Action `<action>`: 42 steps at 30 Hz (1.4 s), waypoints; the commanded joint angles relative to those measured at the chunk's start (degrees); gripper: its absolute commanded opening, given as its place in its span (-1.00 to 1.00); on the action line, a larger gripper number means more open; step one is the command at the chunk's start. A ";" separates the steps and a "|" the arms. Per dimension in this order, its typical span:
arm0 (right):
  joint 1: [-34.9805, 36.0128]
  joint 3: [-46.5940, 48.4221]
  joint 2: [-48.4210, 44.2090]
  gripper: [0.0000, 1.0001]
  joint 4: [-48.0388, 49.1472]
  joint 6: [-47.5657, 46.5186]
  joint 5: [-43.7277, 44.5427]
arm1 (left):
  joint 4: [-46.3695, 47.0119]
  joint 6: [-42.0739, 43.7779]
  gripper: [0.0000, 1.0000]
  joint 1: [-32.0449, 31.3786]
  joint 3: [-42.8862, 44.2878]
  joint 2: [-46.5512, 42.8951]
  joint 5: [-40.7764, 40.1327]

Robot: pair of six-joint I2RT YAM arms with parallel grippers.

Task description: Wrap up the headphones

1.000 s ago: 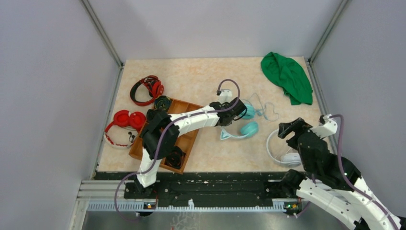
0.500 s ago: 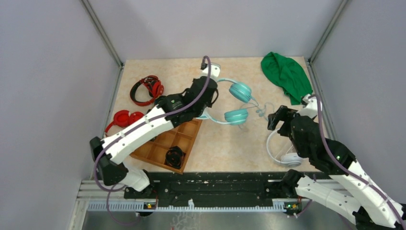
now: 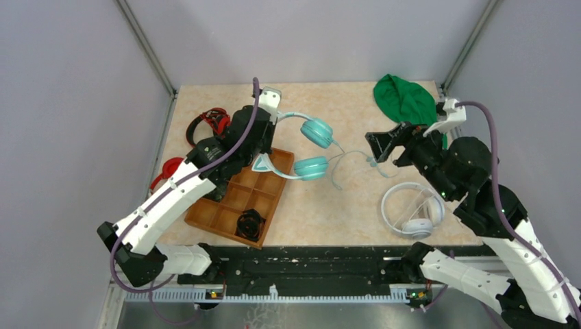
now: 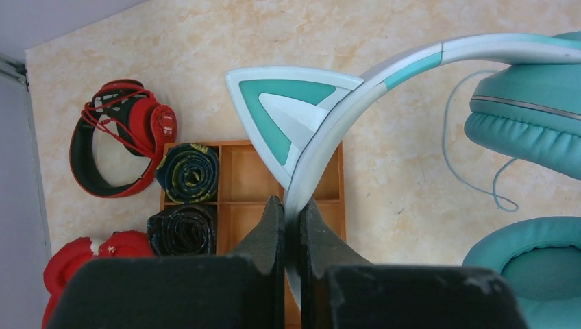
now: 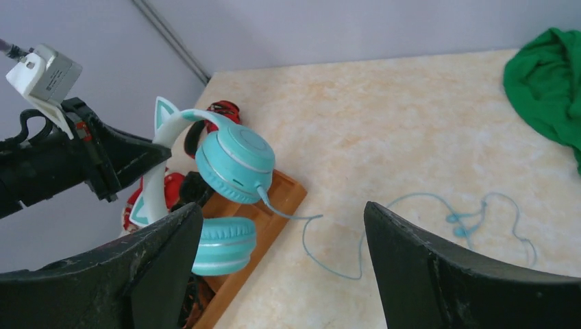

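Marbled table (image 3: pixel 308 205), grey walls. Left gripper (image 4: pixel 292 205) clenched on headband (image 4: pixel 329 130), holding headphones (image 3: pixel 315 130) over tray (image 3: pixel 220 218). Probably light, band stiff. Cable (image 5: pixel 458 221) limp, trailing on table. Right gripper (image 3: pixel 379 147) spread wide, empty, above cable: likely best pinch point.

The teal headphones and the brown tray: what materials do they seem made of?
Headphones: headband looks like smooth glossy plastic, showing highlights; ear pads look like soft leatherette, with faint creases. Tray: probably varnished wood, warm brown with thin dividers.
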 commanded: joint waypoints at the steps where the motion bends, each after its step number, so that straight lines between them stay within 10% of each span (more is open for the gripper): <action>1: -0.57 1.32 3.44 0.74 4.36 -2.90 -6.41 | 3.21 1.11 -1.00 1.46 1.74 -5.39 4.50; 14: -9.20 -15.32 1.47 0.80 16.56 0.48 -19.24 | 0.75 2.00 -1.00 8.07 6.96 -3.93 11.24; 22: -9.78 -45.74 2.40 0.88 46.39 -0.17 -35.07 | -2.92 -1.06 -1.00 11.46 16.65 -1.49 12.03; 27: -1.11 -57.15 4.85 0.80 68.03 -11.63 -26.92 | -4.46 -2.06 -1.00 11.85 23.29 0.38 14.70; 42: 1.58 -53.55 17.28 0.88 83.70 -20.74 -17.66 | -7.85 -6.72 -1.00 11.84 32.93 2.32 16.83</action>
